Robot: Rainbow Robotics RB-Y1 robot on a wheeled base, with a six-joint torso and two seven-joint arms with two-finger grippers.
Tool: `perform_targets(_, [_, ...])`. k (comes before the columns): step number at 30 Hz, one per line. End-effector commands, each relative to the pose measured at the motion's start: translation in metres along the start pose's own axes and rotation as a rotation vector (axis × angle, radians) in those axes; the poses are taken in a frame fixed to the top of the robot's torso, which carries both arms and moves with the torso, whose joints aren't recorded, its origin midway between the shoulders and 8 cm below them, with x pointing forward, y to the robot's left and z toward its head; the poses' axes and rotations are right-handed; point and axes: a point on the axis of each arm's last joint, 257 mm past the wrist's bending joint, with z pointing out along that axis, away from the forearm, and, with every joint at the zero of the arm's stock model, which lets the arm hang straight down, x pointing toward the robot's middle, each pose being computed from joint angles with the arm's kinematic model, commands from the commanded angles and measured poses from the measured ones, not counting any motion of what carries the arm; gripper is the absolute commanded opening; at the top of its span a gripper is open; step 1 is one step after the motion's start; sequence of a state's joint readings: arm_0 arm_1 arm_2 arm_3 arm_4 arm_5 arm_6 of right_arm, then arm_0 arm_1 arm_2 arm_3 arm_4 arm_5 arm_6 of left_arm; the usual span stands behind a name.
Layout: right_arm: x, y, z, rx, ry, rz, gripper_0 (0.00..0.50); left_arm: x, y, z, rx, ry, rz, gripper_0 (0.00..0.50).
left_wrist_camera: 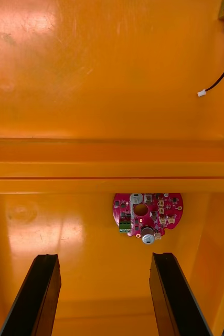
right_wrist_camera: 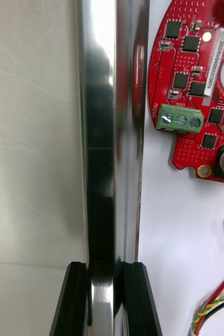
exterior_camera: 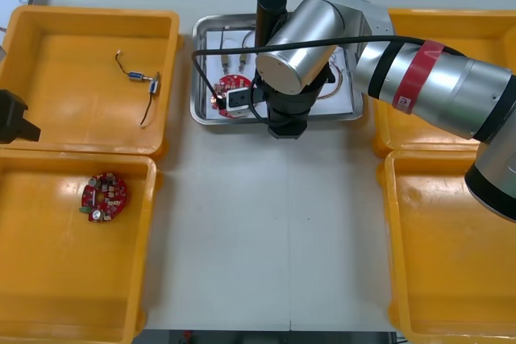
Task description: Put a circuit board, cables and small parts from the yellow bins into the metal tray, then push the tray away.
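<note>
At the metal tray's [right_wrist_camera: 104, 131] near rim, the right gripper [right_wrist_camera: 105, 302] clamps that rim, tray lying straight beyond it; the left gripper [left_wrist_camera: 104, 294], fingers spread, idles well left of the tray.

Light table [exterior_camera: 266, 239], yellow bins [exterior_camera: 64, 54] at both sides — metal tray [exterior_camera: 197, 90] between them

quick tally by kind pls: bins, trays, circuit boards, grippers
yellow bins: 4
metal trays: 2
red circuit boards: 2, one in tray, one in a left bin
grippers: 2, right gripper shut on tray rim, left gripper open above left bins
total: 10
</note>
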State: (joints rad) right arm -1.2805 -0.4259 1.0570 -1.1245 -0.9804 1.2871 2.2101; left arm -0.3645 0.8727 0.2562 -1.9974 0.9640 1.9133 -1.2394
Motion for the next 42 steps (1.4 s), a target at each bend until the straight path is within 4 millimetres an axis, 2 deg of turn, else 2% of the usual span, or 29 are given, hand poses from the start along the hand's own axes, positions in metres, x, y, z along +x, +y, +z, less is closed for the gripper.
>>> perform_targets(1, [-0.029,-0.035,-0.034,0.078,-0.041,-0.054,0.000,-0.003,0.017,-0.017,-0.049,-0.025,0.071,0.500])
perform_targets(14, [-0.028,-0.058,-0.037,0.087,-0.060,0.008,0.000,-0.003,0.017,-0.017,-0.049,-0.025,0.071,0.500])
perform_targets(22, [-0.036,-0.072,-0.038,0.119,-0.089,0.023,0.000,-0.003,0.017,-0.017,-0.049,-0.025,0.071,0.500])
perform_targets(36, [-0.033,-0.072,-0.038,0.116,-0.083,0.019,0.000,-0.003,0.017,-0.017,-0.049,-0.025,0.071,0.500])
perform_targets(37, [-0.033,-0.072,-0.038,0.116,-0.081,0.019,0.078,-0.003,0.017,-0.017,-0.049,-0.025,0.071,0.500])
perform_targets(38, [-0.032,-0.072,-0.037,0.118,-0.078,0.018,0.261,-0.003,0.017,-0.017,-0.049,-0.025,0.071,0.500])
perform_targets(39, [-0.032,-0.072,-0.037,0.118,-0.078,0.020,0.324,-0.003,0.017,-0.017,-0.049,-0.025,0.071,0.500])
perform_targets(40, [-0.032,-0.073,-0.038,0.121,-0.078,0.019,0.413,-0.003,0.017,-0.017,-0.049,-0.025,0.071,0.500])
perform_targets(41, [-0.032,-0.073,-0.038,0.120,-0.078,0.021,0.460,-0.003,0.017,-0.017,-0.049,-0.025,0.071,0.500])
perform_targets(42, [-0.033,-0.074,-0.039,0.122,-0.081,0.021,0.478,-0.003,0.017,-0.017,-0.049,-0.025,0.071,0.500])
